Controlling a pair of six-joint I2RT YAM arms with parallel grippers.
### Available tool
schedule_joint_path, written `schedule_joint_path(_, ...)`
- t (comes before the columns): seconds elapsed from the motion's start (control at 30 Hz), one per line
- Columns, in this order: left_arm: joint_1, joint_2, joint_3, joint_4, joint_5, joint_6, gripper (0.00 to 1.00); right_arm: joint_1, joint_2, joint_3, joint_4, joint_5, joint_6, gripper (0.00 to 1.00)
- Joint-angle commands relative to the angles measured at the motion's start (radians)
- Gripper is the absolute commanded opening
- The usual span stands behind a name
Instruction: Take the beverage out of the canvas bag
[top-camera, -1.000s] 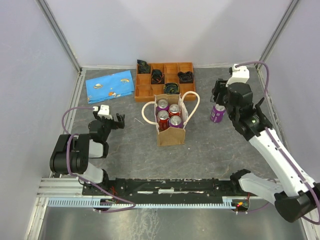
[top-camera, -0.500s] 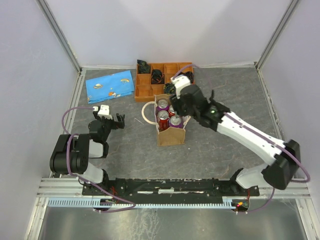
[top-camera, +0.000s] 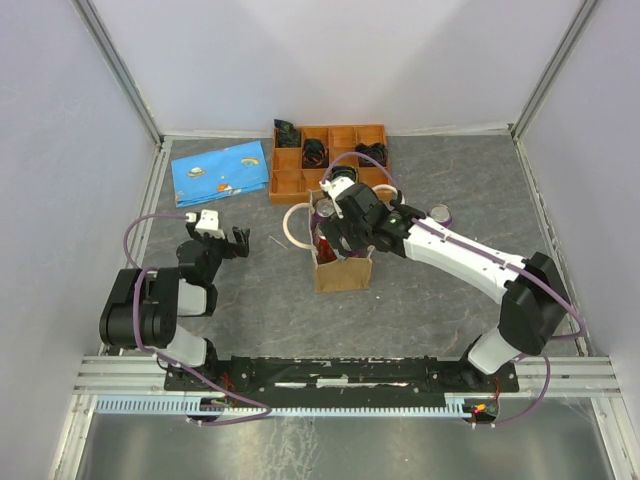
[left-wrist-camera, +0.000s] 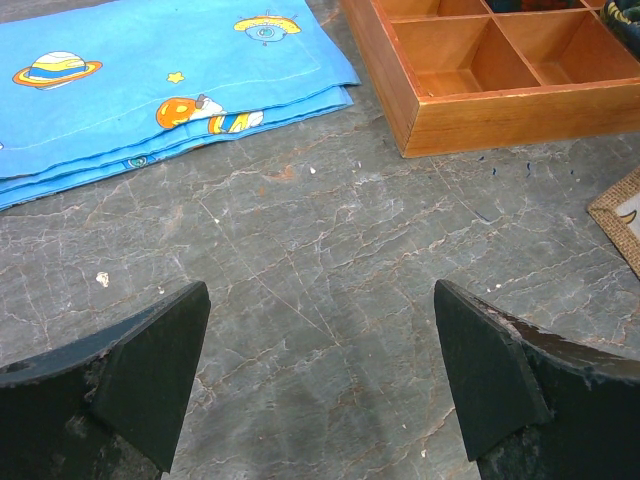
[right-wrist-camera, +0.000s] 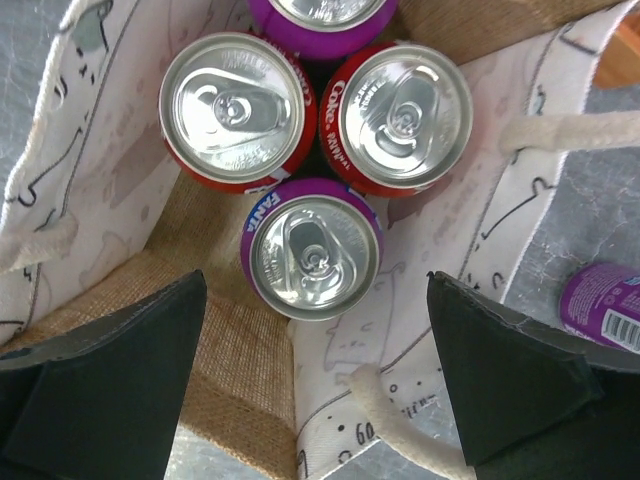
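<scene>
The canvas bag (top-camera: 343, 272) stands upright mid-table with cream rope handles (top-camera: 293, 222). In the right wrist view its burlap wall (right-wrist-camera: 225, 370) holds several cans: a purple Fanta can (right-wrist-camera: 312, 250), two red Coke cans (right-wrist-camera: 237, 110) (right-wrist-camera: 405, 115) and another purple one (right-wrist-camera: 320, 12) at the top edge. My right gripper (top-camera: 335, 225) hovers open over the bag's mouth, its jaws wide either side of the Fanta can and not touching it (right-wrist-camera: 315, 300). My left gripper (top-camera: 232, 243) is open and empty just above the table left of the bag (left-wrist-camera: 320, 330).
A purple can (top-camera: 438, 214) stands on the table right of the bag, also seen in the right wrist view (right-wrist-camera: 600, 305). An orange compartment tray (top-camera: 290, 183) sits behind the bag. A blue printed cloth (top-camera: 220, 170) lies at the back left.
My right arm has swung left, from beside the purple can on the table to over the bag's mouth. The left arm has not moved.
</scene>
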Motion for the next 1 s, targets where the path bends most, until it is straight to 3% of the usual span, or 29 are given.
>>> schedule_joint_path(0.0,0.006,-0.003,-0.003,0.056,0.013,0.049,0.99,0.012,0.004,-0.012,-0.048,-0.034,0.002,0.99)
schedule_joint_path(0.77,0.006,-0.003,-0.003,0.057,0.012,0.049,0.99,0.013,0.160,-0.004,0.027,0.042,-0.024,0.99)
schedule_joint_path(0.87,0.006,-0.003,-0.003,0.057,0.013,0.049,0.99,0.013,0.167,0.009,0.026,0.046,-0.018,0.91)
schedule_joint_path(0.97,0.004,-0.003,-0.003,0.057,0.013,0.049,0.99,0.013,0.170,0.014,0.020,0.042,-0.015,0.72)
